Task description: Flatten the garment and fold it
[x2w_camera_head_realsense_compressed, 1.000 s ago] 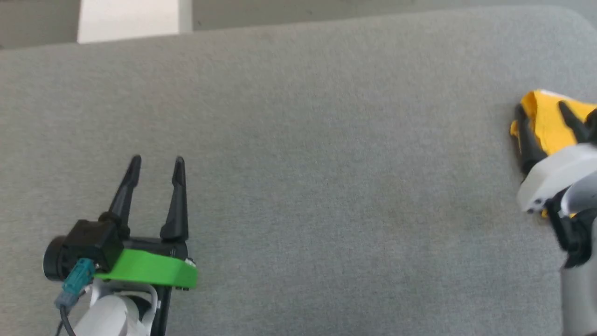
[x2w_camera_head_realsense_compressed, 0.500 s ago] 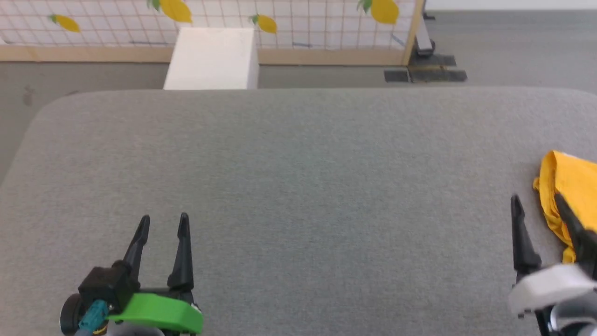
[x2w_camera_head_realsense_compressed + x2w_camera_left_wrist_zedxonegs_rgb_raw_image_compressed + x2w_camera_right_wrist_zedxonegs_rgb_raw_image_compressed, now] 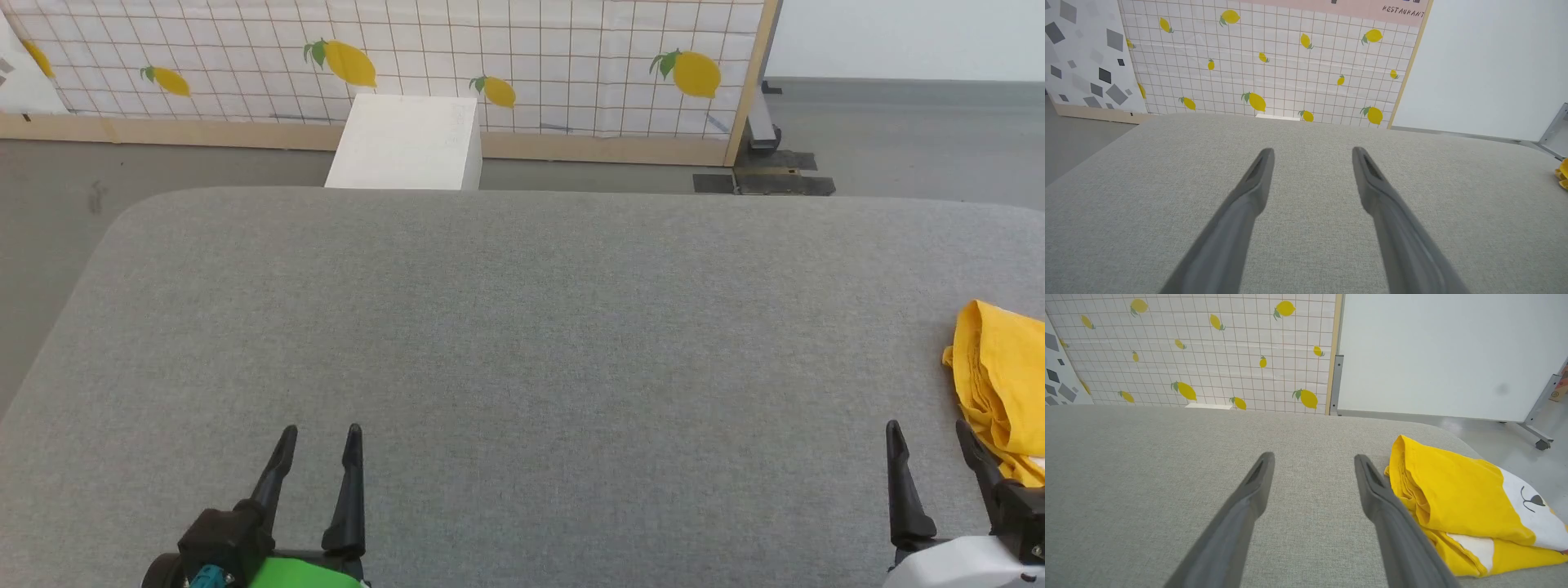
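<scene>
garment just beside spread right hand

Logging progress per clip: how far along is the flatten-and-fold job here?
Done: unclear. The bright yellow T-shirt with white patches lies in compact layers at the right edge of the grey fabric-covered table, not spread flat. In hand: nothing; the left tool and right tool are open and empty. Left: unclear too.
</scene>
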`<state>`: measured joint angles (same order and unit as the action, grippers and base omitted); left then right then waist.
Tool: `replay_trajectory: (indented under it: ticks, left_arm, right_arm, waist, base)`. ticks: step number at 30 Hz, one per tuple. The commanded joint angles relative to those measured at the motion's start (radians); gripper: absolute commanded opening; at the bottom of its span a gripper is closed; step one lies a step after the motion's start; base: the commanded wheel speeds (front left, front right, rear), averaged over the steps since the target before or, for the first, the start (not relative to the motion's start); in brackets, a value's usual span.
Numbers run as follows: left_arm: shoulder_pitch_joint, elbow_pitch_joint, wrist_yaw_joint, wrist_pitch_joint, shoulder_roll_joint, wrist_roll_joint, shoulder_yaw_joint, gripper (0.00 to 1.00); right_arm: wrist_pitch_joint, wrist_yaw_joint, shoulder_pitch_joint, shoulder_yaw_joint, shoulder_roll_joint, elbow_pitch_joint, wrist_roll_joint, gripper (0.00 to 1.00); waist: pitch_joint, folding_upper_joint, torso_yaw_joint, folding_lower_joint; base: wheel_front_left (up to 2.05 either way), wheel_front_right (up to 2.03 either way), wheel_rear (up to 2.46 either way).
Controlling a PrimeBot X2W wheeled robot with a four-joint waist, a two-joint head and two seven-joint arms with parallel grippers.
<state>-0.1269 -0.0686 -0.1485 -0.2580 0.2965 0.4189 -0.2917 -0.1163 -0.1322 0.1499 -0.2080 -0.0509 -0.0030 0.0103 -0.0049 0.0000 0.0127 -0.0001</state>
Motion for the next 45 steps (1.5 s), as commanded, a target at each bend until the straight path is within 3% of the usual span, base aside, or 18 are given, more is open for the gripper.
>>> replay_trajectory:
  ticks: [1, 4, 5, 45]
  left_arm:
    - [-0.014, 0.008, 0.011, -0.004, -0.012, -0.009, 0.009, 1.00]
    - [-0.019, 0.021, 0.027, -0.004, -0.028, -0.015, 0.020, 1.00]
    - [-0.003, 0.022, 0.025, 0.000, -0.025, -0.010, 0.019, 0.00]
    - [0.037, 0.037, 0.062, 0.080, -0.092, -0.135, 0.102, 0.00]
  right_arm:
    - [-0.012, 0.002, 0.004, 0.001, 0.001, 0.009, 0.005, 1.00]
    - [-0.024, 0.002, -0.008, 0.008, 0.001, 0.023, 0.003, 1.00]
    - [-0.018, 0.000, -0.002, 0.008, 0.000, 0.023, 0.000, 0.00]
    - [0.025, 0.000, -0.048, 0.069, 0.000, 0.017, -0.003, 0.00]
  waist:
    - [0.000, 0.0000, -0.002, 0.0001]
    - [0.000, 0.0000, -0.005, 0.0001]
    - [0.000, 0.0000, -0.005, 0.0001]
    - [0.001, 0.0000, -0.007, 0.0001]
  base:
    - [0.00, 0.00, 0.00]
    - [0.00, 0.00, 0.00]
    - [0.00, 0.00, 0.00]
    - [0.00, 0.00, 0.00]
